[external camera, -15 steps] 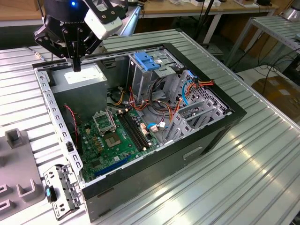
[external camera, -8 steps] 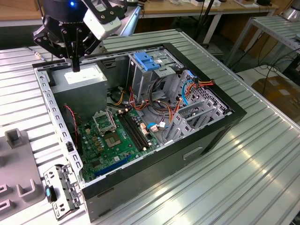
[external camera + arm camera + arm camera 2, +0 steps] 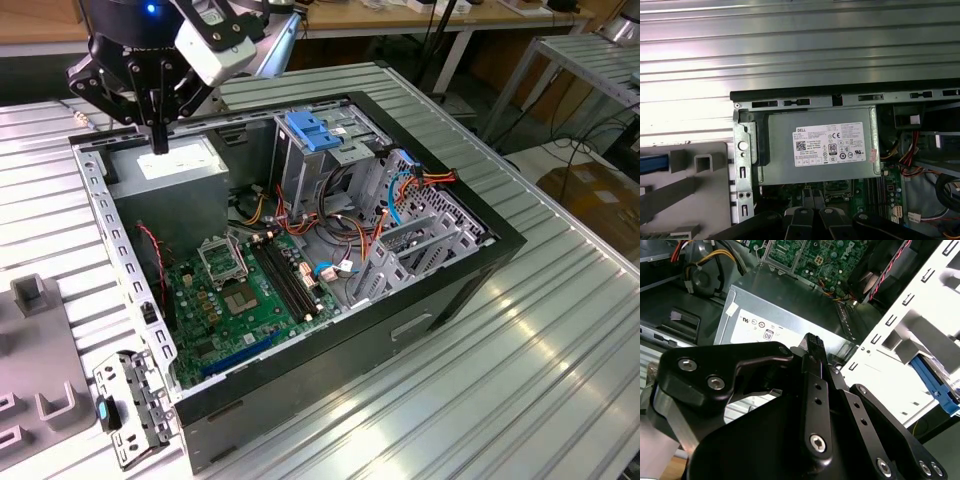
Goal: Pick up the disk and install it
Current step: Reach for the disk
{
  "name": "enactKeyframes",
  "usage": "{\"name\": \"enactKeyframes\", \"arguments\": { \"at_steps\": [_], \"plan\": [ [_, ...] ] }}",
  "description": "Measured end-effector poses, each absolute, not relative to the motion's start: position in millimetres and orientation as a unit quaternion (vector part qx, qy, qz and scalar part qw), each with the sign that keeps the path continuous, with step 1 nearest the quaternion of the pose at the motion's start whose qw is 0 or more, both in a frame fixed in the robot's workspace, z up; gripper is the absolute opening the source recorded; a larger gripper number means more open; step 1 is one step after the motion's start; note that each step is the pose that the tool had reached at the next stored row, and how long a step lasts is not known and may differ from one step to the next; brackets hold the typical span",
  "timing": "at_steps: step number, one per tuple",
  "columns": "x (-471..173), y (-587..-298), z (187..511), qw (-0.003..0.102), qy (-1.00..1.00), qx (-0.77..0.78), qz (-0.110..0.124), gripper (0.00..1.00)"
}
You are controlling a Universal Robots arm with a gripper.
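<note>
One hand point(image 3: 160, 143) over power supply point(image 3: 822, 145)

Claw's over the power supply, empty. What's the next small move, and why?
Probably shift the claw sideways past the case rail toward the grey fixture. It hangs shut and empty over the power supply, while a blue edge, likely the disk, lies in that fixture.

In the exterior view's upper left the arm point(image 3: 125, 35) points its black end effector point(image 3: 160, 142) straight down; in the second wrist view its fingers point(image 3: 813, 347) meet at the tips, gripping nothing
</note>
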State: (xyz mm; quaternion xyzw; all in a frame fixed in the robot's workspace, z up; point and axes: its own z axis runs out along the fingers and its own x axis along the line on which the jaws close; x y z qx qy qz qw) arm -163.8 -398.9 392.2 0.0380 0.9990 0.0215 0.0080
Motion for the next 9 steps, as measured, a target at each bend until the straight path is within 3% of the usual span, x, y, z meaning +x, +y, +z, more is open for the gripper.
{"name": "enactKeyframes", "arguments": {
  "at_steps": [9],
  "plan": [
    [-168.6, -398.9, 392.0, 0.008, 0.999, 0.038, 0.021, 0.11]
  ]
}}
